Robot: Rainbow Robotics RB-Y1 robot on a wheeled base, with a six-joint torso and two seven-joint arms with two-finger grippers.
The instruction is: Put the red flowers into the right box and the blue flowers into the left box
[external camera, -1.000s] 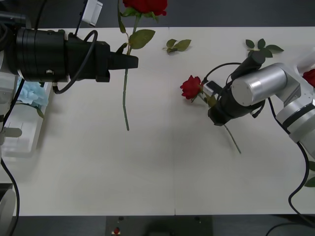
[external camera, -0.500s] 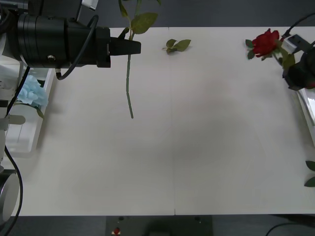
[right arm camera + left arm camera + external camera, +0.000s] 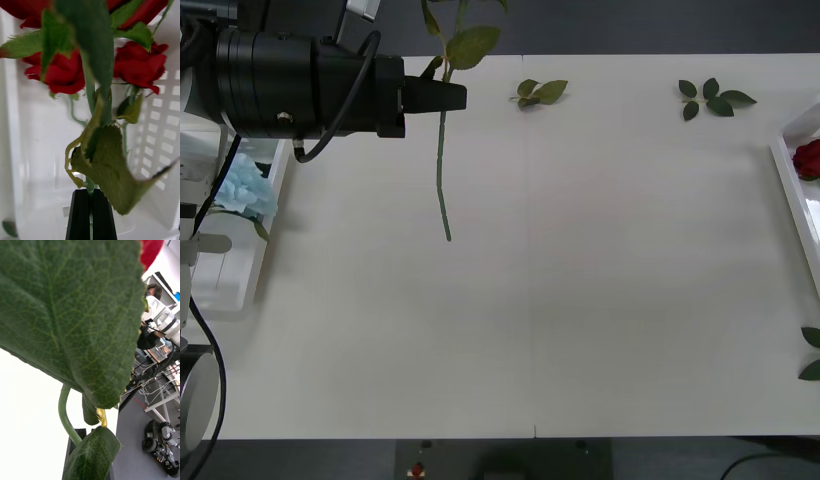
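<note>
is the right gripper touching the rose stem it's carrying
Touching. The right wrist view shows the right gripper with its black fingers shut on the rose stem.

I get bright, even light on the table (image 3: 580, 300) — only faint shadows beside the white boxes. Just past my fingers (image 3: 80, 213), the leaf (image 3: 71, 311) and red flowers (image 3: 138, 67) blur — too close to focus.

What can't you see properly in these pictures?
- Front view: the held red rose's bloom is cut off by the top edge; just its thin green stem and leaves show, pinched by the left gripper.
- Front view: the shallow white right box is cut by the right edge.
</note>
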